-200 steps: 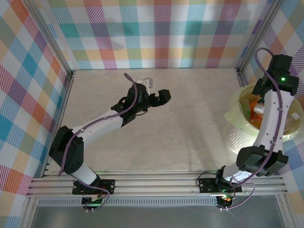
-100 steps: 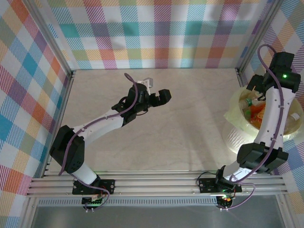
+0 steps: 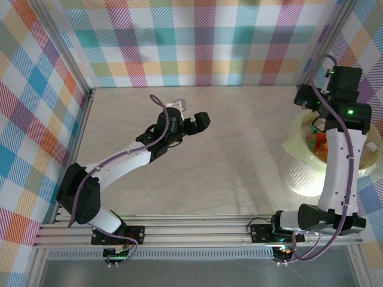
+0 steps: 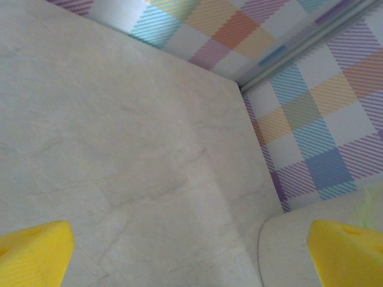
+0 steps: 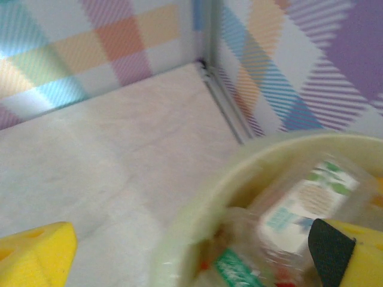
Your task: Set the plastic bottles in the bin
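From above, the plastic bottles (image 3: 320, 142) are seen inside the bin (image 3: 292, 136), at the table's right edge. In the left wrist view, the left gripper (image 4: 190, 254) is spread wide and empty. In the right wrist view, the right gripper (image 5: 188, 251) is spread wide and empty over the rim, and should be lifted clear before being swung away

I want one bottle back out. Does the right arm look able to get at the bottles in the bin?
Probably yes: the right pincer hangs open above the rim of the bin, and the bottles lie uncovered inside, with nothing between them and the pincer.
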You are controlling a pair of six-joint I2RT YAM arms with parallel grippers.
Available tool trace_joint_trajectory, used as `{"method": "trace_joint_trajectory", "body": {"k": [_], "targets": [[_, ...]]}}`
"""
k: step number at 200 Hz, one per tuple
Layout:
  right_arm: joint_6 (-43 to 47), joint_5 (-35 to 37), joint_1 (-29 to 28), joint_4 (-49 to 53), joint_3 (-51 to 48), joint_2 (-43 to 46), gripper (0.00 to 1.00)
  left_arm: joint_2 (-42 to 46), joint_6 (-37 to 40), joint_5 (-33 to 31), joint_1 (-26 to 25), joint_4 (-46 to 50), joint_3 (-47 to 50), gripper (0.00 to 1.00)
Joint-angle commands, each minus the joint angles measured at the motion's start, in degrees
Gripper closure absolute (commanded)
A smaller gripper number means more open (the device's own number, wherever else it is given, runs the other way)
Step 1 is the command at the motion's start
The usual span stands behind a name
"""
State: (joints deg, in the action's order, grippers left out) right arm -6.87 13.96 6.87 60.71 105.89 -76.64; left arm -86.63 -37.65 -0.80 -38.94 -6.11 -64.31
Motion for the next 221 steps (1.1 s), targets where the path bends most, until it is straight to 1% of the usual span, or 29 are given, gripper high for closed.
{"method": "trace_joint_trajectory", "body": {"k": [1, 40, 68, 79, 93, 118, 147, 164, 176, 184, 194, 204, 213, 221], "targets": [[1.1, -3.0, -5.6, -7.4, -1.6, 1.7, 0.00, 4.0, 1.7, -5.7, -0.4, 1.4, 1.9, 0.00], [2.6, -11.0, -12.2, -19.6, -9.3, 4.1, 0.00, 9.7, 2.7, -14.9, 0.2, 4.3, 5.1, 0.00], [2.7, -19.1, -16.1, -29.4, -16.8, 5.6, 0.00, 14.2, 2.9, -21.5, 1.1, 6.9, 7.7, 0.00], [3.0, -22.5, -17.5, -33.4, -20.4, 6.1, 0.00, 15.8, 3.7, -24.6, 1.5, 9.4, 8.2, 0.00], [3.4, -24.8, -19.0, -38.4, -25.7, 6.7, 0.00, 17.5, 3.8, -30.3, 2.2, 14.3, 8.2, 0.00], [3.1, -24.4, -20.7, -46.4, -34.8, 7.0, 0.00, 20.1, 3.9, -42.0, 3.6, 23.5, 7.6, 0.00], [-1.4, -25.3, -20.8, -53.9, -43.5, 4.6, 0.00, 22.8, 7.2, -51.5, 6.3, 25.2, 10.5, 0.00], [-1.5, -22.0, -20.7, -55.5, -47.4, 2.3, 0.00, 22.5, 9.2, -55.0, 10.0, 26.1, 12.1, 0.00], [-0.2, -18.2, -20.7, -57.0, -50.0, 0.2, 0.00, 21.7, 9.9, -54.8, 13.2, 27.1, 13.1, 0.00], [1.1, -16.2, -20.6, -58.2, -51.5, -1.4, 0.00, 21.6, 10.1, -55.1, 14.9, 26.4, 14.6, 0.00], [3.2, -14.8, -20.2, -59.0, -52.8, -3.3, 0.00, 21.9, 12.2, -54.6, 16.8, 22.7, 17.7, 0.00], [4.6, -13.7, -19.5, -59.7, -53.9, -5.1, 0.00, 22.2, 16.4, -54.9, 18.1, 13.3, 22.2, 0.00], [5.1, -13.0, -18.7, -60.3, -54.7, -6.2, 0.00, 22.4, 20.2, -53.0, 19.7, 5.6, 26.2, 0.00], [5.4, -12.5, -17.9, -60.7, -55.5, -7.1, 0.00, 22.2, 21.0, -50.8, 21.5, 1.3, 28.6, 0.00]]}}
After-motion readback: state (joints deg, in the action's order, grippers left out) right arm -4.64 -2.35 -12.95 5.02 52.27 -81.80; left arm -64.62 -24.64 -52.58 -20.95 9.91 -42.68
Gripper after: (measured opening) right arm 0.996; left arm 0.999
